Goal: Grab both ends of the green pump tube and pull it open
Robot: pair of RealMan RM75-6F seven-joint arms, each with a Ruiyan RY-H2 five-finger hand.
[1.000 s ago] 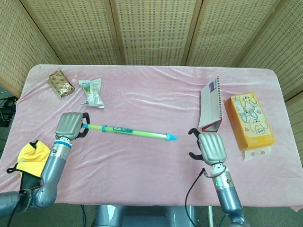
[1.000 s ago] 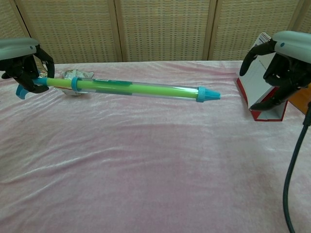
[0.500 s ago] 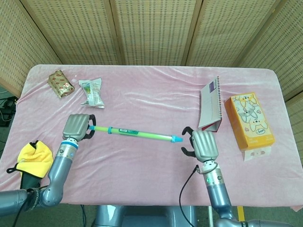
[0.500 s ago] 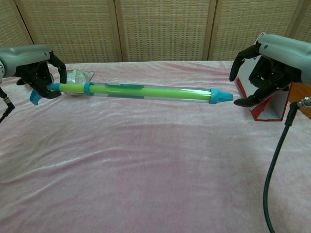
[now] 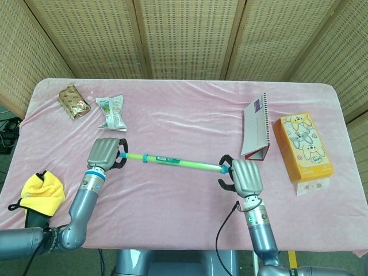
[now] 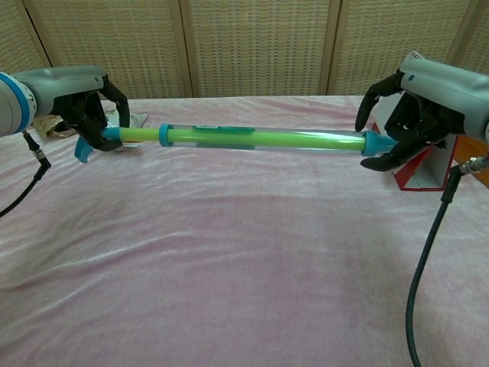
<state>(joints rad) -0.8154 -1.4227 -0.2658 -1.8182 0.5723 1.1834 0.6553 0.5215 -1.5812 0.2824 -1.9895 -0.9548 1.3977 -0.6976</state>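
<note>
The green pump tube (image 5: 172,160) hangs level above the pink table (image 5: 184,115), its clear barrel ringed by a blue collar (image 6: 164,134). My left hand (image 5: 105,152) grips the blue handle end (image 6: 85,145) at the tube's left. My right hand (image 5: 244,177) is at the other end, its fingers curled around the blue cap (image 6: 376,141) but still apart from it. In the chest view the tube (image 6: 260,138) spans from my left hand (image 6: 88,107) to my right hand (image 6: 424,107). The cap's tip is hidden inside the right palm.
A red and white standing calendar (image 5: 256,129) is behind my right hand, and an orange carton (image 5: 302,146) is to the hand's right. Two snack packets (image 5: 73,101) (image 5: 112,112) lie at the back left. A yellow cloth (image 5: 40,190) sits at the front left edge.
My left hand has carried the tube to the right. My right hand moved left to meet it, and the blue cap now sits between its fingers.
</note>
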